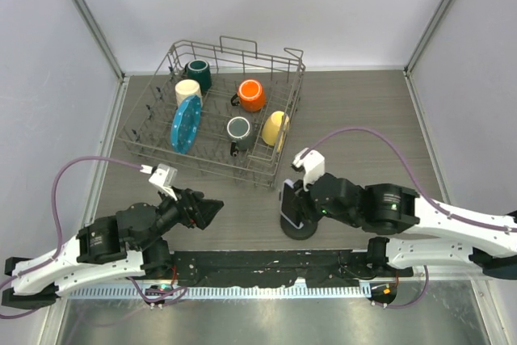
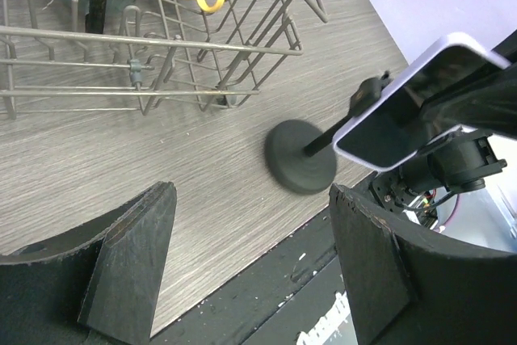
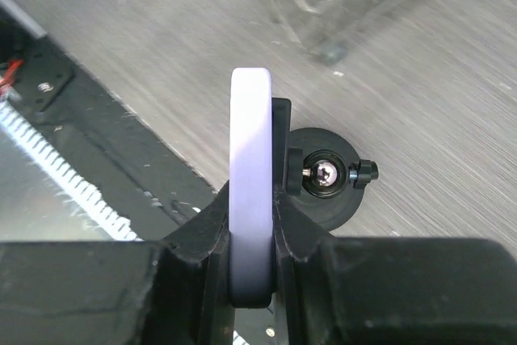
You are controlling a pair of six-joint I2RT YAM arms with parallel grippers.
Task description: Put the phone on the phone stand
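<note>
Left fingers [image 2: 129, 264] spread wide with nothing between them. They hang over bare tabletop [image 2: 186, 167] near the front edge, pointed toward the stand.

Right fingers [image 3: 202, 244] are clamped on the phone [image 3: 250, 191], one on each face, pinching it edge-on. The phone is tilted and off the tabletop, right above the phone stand [image 3: 327, 208]. Its back is against the stand's head plate, with the ball joint just behind. Can't tell if it's fully seated.

The stand's round base is off the tabletop too, between the two arms.

Further back is a wire dish rack [image 1: 202, 169]. It holds a grey mug [image 1: 239, 129], yellow mug [image 1: 275, 127], orange mug [image 1: 251, 94], cream mug [image 1: 187, 90] and dark teal mug [image 1: 198, 76], plus a blue plate [image 1: 186, 123] standing on edge.
</note>
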